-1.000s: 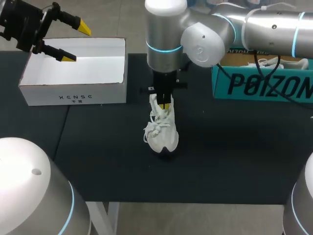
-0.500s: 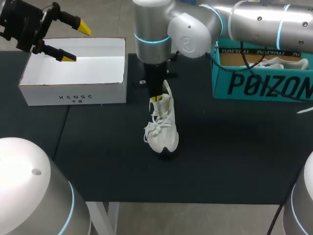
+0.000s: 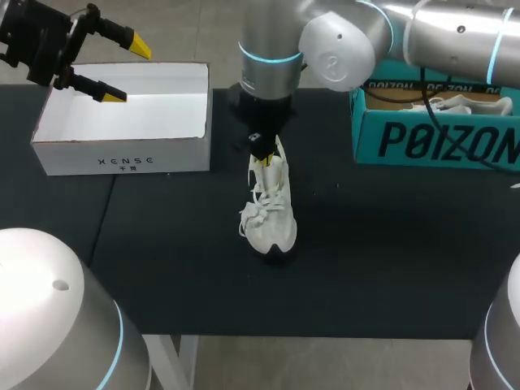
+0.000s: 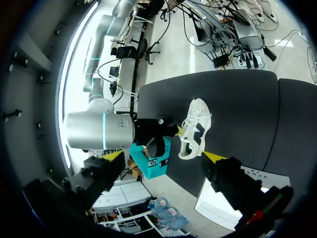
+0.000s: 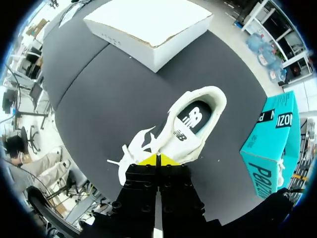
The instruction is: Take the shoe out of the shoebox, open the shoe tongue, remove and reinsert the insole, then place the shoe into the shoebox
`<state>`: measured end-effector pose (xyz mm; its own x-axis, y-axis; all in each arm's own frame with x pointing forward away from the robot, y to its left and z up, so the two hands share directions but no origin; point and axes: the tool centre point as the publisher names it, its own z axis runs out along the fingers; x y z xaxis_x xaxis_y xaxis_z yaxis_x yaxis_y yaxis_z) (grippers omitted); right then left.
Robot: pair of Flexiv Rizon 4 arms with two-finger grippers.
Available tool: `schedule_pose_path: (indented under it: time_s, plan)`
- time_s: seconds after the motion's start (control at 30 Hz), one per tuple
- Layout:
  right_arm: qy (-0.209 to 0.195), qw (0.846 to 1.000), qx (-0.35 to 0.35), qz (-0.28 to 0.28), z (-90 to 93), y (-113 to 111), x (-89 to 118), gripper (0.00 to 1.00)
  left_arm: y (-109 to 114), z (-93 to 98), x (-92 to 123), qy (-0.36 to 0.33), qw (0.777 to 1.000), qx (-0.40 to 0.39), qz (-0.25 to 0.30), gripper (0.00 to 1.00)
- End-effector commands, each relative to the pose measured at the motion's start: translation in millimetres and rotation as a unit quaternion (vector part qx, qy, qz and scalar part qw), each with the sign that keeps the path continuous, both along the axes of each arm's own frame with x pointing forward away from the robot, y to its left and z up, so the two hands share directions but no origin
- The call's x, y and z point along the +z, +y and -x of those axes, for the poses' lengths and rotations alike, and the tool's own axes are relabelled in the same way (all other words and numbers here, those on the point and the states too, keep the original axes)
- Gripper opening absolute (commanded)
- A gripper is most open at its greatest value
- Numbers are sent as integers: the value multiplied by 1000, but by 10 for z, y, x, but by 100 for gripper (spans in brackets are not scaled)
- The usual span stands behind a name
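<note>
Sneaker (image 3: 272,213) on black table (image 3: 366,268); my right pincer (image 5: 157,159) clenched just above it; left pincer (image 3: 128,71) spread over white shoebox (image 3: 122,158).

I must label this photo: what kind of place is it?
Probably a robot test bench: a left hand and a right arm over a black table, a white shoe, a white box and a teal box.

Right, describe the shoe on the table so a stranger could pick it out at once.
On the black table, look between the open white cardboard box on the left and the teal cardboard box on the right. The white lace-up sneaker stands there on the tabletop, the only thing on it that is not a box.
</note>
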<state>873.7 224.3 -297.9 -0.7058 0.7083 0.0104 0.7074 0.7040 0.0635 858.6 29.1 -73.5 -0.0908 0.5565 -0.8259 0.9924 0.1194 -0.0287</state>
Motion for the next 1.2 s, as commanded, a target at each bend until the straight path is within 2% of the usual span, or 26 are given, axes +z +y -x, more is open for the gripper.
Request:
schedule_pose_path:
  time_s: [0.03, 0.1, 0.23, 0.33, 0.43, 0.57, 0.73, 0.93, 1.03, 1.1, 1.13, 1.2]
  plan:
    - [-41, 990, 132, 1, -181, 100, -67, 0, -2, -4, 2, 0, 1000, 0, -1, 100]
    - [-67, 978, 188, 55, -334, 122, -64, 0, -2, -4, 2, 0, 1000, 0, -1, 100]
    - [-100, 956, 271, 55, -660, 21, -40, 0, -2, -4, 2, 0, 1000, 0, -1, 100]
    - [-93, 955, 278, 51, -885, -105, -22, 0, -2, -4, 2, 0, 1000, 0, -1, 100]
    - [-91, 952, 283, 66, -1019, -147, 68, 4, -2, -4, 2, 0, 1000, 0, -1, 100]
    - [-86, 945, 307, 77, -1127, -152, 131, 38, -2, -4, 2, 0, 1000, 0, -1, 100]
    - [-65, 939, 328, 84, -1186, -117, -12, 42, -2, -4, 2, 0, 1000, 0, -1, 100]
    - [-54, 941, 325, 77, -1292, -110, -260, 48, -2, -4, 2, 0, 1000, 0, -1, 100]
    - [-57, 941, 325, 75, -1363, -112, -301, 48, -2, -4, 2, 0, 1000, 0, -1, 100]
    - [-57, 939, 327, 83, -1401, -121, -315, 53, -2, -4, 2, 0, 1000, 0, -1, 100]
    - [-58, 939, 328, 83, -1418, -131, -312, 49, -2, -4, 2, 0, 1000, 0, -1, 100]
    - [-58, 939, 329, 85, -1447, -152, -316, 48, -2, -4, 2, 0, 1000, 0, -1, 100]
